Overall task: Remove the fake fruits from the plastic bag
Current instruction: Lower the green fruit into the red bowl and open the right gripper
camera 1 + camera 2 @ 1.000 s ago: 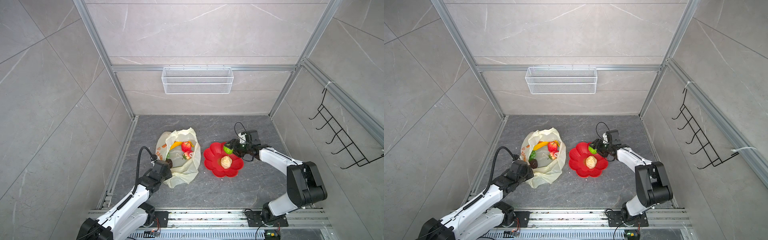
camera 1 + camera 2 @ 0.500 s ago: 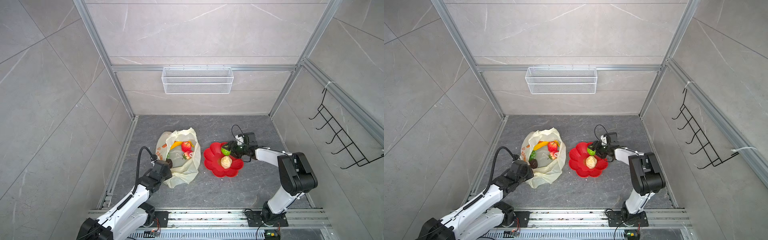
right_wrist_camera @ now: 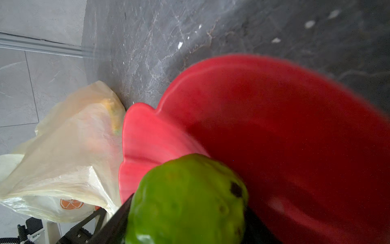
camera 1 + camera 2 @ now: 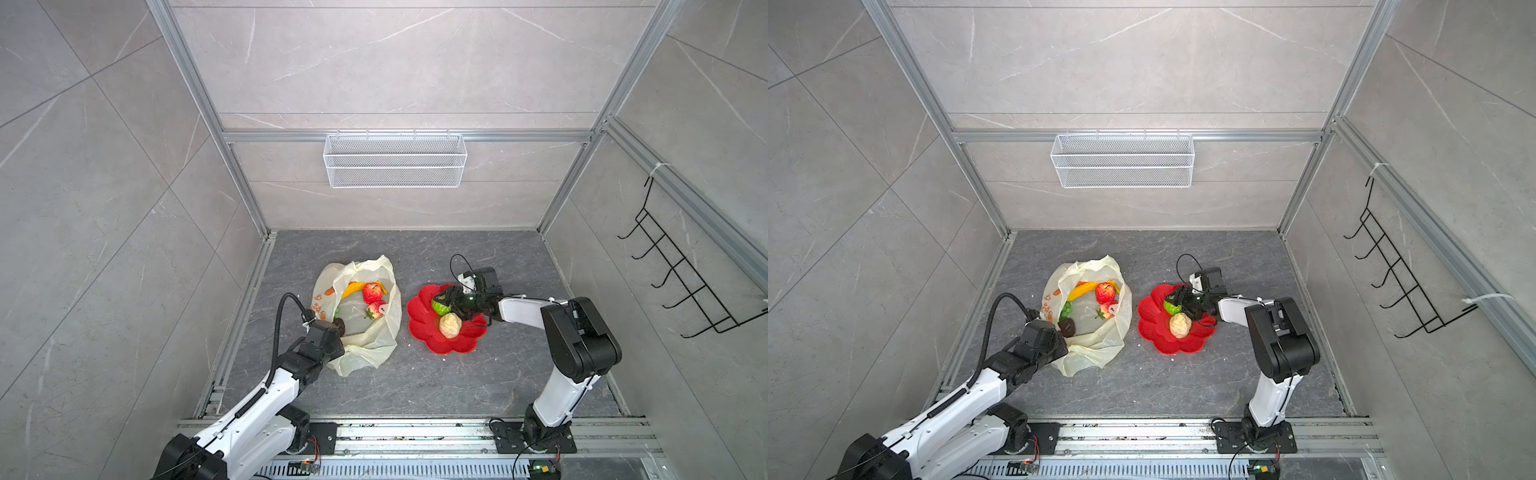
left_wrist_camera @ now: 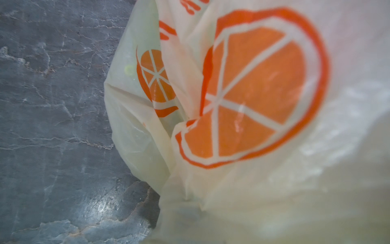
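Note:
The plastic bag (image 4: pixel 365 345) lies open on the floor, left of centre in both top views. Inside it are a yellow banana (image 4: pixel 353 288), a red apple (image 4: pixel 372 292), a smaller red fruit (image 4: pixel 375 309), a dark fruit (image 4: pixel 1067 327) and green grapes (image 4: pixel 1065 309). My left gripper (image 4: pixel 334 338) is shut on the bag's near-left rim; bunched plastic (image 5: pixel 253 190) hides its fingers in the left wrist view. My right gripper (image 4: pixel 446 302) holds the green bumpy fruit (image 3: pixel 185 200) low over the red plate (image 4: pixel 419 324). A beige fruit (image 4: pixel 450 325) rests on that plate.
A white wire basket (image 4: pixel 395 160) hangs on the back wall. A black hook rack (image 4: pixel 681 282) is on the right wall. An aluminium rail (image 4: pixel 241 316) runs along the floor's left edge, close to my left arm.
My right gripper has carried the green fruit slightly left and inward over the plate, and its arm has folded closer. The left gripper and the bag have not moved.

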You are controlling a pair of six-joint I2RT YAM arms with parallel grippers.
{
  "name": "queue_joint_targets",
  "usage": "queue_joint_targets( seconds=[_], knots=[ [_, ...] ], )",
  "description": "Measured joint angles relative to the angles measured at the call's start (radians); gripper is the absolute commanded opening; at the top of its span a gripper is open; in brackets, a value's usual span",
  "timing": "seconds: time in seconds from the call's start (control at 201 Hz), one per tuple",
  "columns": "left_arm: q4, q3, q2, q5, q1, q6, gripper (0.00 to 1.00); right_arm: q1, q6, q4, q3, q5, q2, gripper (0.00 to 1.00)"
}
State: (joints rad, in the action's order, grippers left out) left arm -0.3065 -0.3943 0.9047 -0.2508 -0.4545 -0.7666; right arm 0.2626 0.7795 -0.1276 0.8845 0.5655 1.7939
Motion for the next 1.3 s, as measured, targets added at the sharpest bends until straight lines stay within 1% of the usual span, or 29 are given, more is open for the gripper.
queue_joint_targets(
  seconds=[0.105, 0.478, 0.831, 0.991, 1.17, 1.304],
  knots=[
    [0.0, 0.0, 0.001, 0.0, 0.0, 0.0, 0.0, 0.005, -0.001, 0.008, 0.0, -0.018, 0.0, 0.78],
    [0.001, 0.0, 0.006, 0.017, 0.0, 0.001, 0.0, 0.006, -0.01, 0.11, 0.016, -0.133, -0.033, 0.8],
    [0.008, 0.0, 0.006, 0.019, 0.0, 0.001, 0.0, 0.006, -0.016, 0.19, 0.005, -0.194, -0.098, 0.86],
    [0.009, 0.0, 0.006, 0.021, 0.0, 0.001, 0.0, 0.006, -0.025, 0.219, 0.005, -0.219, -0.122, 0.85],
    [0.012, 0.0, 0.006, 0.021, 0.0, 0.001, 0.0, 0.006, -0.037, 0.262, 0.005, -0.26, -0.158, 0.77],
    [0.015, 0.0, 0.006, 0.021, 0.001, 0.001, 0.0, 0.006, -0.036, 0.289, 0.005, -0.294, -0.185, 0.76]
  ],
)
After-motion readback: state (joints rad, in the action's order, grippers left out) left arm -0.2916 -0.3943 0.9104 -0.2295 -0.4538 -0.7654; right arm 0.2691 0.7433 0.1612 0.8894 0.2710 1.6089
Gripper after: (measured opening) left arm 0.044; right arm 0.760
